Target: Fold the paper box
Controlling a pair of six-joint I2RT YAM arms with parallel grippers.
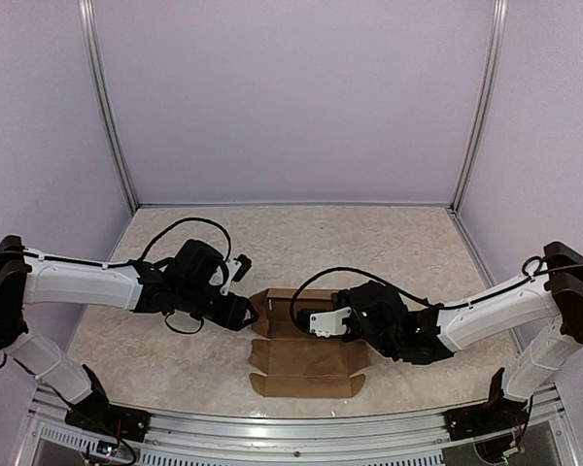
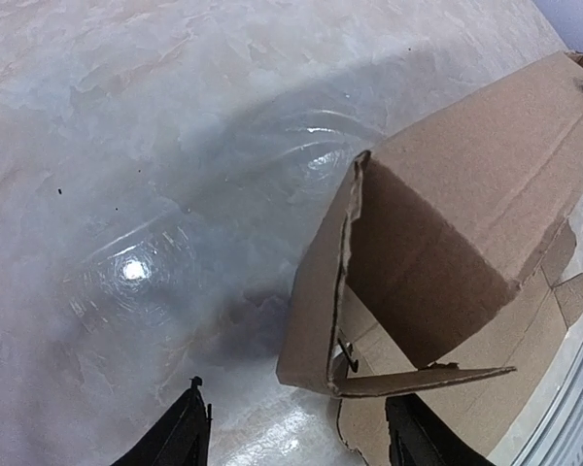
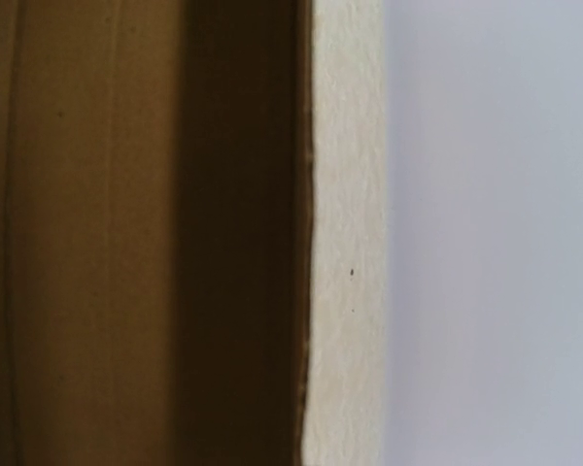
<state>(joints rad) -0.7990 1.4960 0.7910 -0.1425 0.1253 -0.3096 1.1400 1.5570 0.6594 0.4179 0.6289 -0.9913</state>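
Paper box (image 1: pixel 306 357) plain brown; table (image 1: pixel 389 243) cream marbled.

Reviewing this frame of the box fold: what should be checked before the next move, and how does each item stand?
1. The left tool is open: ok, jaws apart, facing the box's left end.
2. The right tool is shut: ok. Whether it pins the cardboard: cannot tell.
3. The paper box has a wall raised: ok, seen in the left wrist view.
4. The near flaps are folded up: not ok, they lie flat on the table.
5. The left end is closed: not ok, it gapes.
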